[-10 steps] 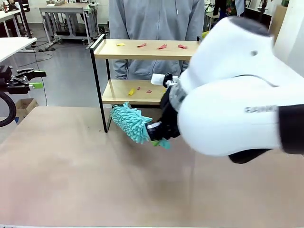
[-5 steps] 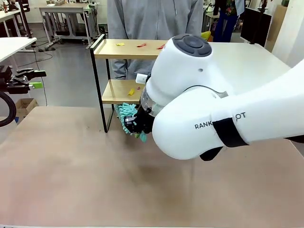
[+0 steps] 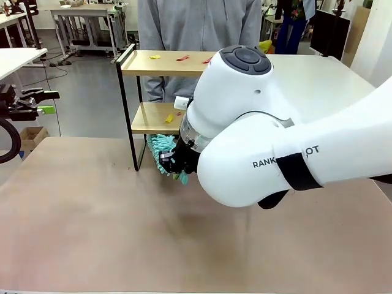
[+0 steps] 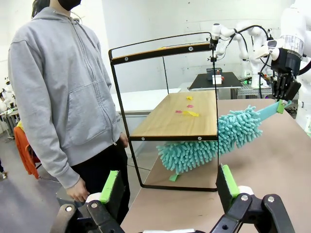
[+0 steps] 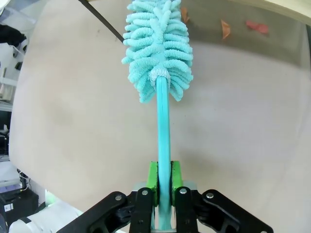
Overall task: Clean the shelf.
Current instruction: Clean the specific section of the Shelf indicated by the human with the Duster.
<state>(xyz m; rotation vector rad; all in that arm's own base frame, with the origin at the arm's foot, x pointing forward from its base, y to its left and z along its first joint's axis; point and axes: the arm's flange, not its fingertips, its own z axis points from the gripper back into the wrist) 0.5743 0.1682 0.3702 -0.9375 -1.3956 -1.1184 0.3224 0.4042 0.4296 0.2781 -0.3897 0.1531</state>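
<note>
While the right claw (image 5: 164,177) squeezes the handle of the fluffy blue-green duster (image 5: 158,53), its head pokes under the bottom board of the small two-board wooden shelf (image 3: 125,92) with black metal legs, at the brown table's (image 3: 92,233) far side; yellow and red scraps (image 4: 189,112) lie on both boards; the left claw (image 4: 169,184) hangs wide open.

Grey-hooded person (image 3: 199,24) behind table (image 3: 92,233); cardboard box (image 3: 29,138) on floor.

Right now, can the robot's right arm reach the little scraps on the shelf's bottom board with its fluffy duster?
Probably yes. The right tool grips the duster, whose head sits just below the lower board. Nothing blocks the open gap above the scraps; it likely only needs lifting.
</note>
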